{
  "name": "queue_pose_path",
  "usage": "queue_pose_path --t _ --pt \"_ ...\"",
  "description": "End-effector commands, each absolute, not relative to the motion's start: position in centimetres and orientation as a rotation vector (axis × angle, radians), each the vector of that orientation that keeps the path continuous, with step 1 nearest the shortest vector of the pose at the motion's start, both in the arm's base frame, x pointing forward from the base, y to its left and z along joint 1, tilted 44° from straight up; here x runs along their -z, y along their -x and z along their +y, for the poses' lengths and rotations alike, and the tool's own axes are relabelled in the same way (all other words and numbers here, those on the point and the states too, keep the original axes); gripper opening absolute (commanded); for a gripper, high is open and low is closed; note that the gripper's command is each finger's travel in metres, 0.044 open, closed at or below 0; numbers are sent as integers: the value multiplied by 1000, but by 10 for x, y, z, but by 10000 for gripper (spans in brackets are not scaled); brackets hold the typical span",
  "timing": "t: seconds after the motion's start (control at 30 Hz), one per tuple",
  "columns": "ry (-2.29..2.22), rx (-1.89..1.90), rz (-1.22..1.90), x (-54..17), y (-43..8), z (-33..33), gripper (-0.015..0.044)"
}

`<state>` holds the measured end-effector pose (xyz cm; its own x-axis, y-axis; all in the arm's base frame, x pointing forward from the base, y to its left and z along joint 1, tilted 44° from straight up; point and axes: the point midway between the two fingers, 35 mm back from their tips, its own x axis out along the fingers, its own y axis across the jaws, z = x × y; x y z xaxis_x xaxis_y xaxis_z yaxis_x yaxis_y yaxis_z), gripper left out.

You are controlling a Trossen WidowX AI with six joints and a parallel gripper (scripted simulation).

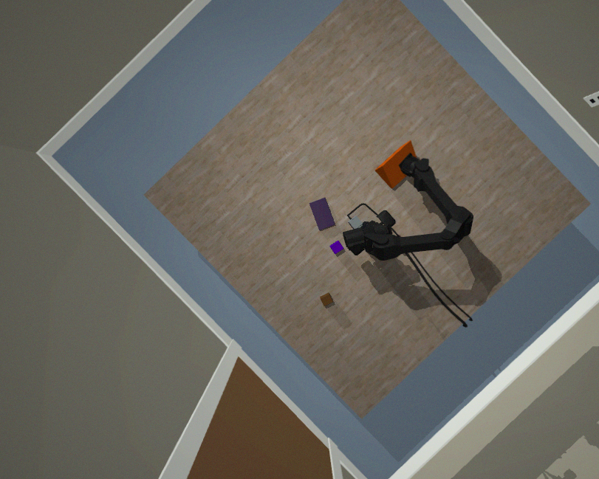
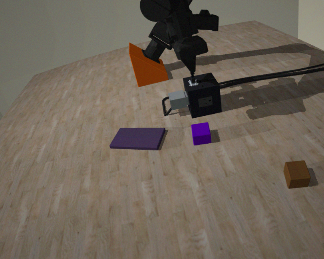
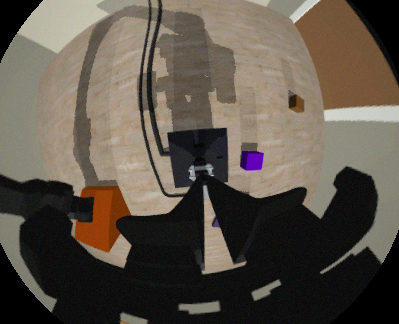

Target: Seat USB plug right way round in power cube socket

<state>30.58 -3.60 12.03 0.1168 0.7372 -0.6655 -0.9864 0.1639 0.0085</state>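
Observation:
The black power cube (image 2: 196,109) (image 3: 183,145) stands on the table with a small silver metal fitting (image 2: 193,83) (image 3: 201,171) on its top. My gripper (image 2: 192,74) (image 3: 203,179) points down over that fitting, its fingertips almost together and just above the cube's top. It is shut on the USB plug, a tiny dark piece mostly hidden at the fingertips. In the top view the arm covers the cube and the fingertips. How deep the plug sits and which way round it faces cannot be told.
A grey adapter (image 1: 356,222) (image 2: 178,100) with a black cord is on the cube's side. Cables (image 1: 433,281) (image 2: 257,76) (image 3: 148,78) trail away. A purple cube (image 1: 336,247) (image 2: 201,133) (image 3: 252,161), dark purple slab (image 1: 322,213) (image 2: 138,138), brown cube (image 1: 326,300) (image 2: 297,174) (image 3: 296,103) and orange wedge (image 1: 393,172) (image 2: 147,74) (image 3: 100,220) stand around.

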Motion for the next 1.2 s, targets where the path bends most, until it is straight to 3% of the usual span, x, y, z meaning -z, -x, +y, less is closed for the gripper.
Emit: queue_pose_path --t 0.0,1.17 --pt "499 -1339 608 -120 -306 -35 0" --pt "499 -1339 607 -117 -307 -33 0"
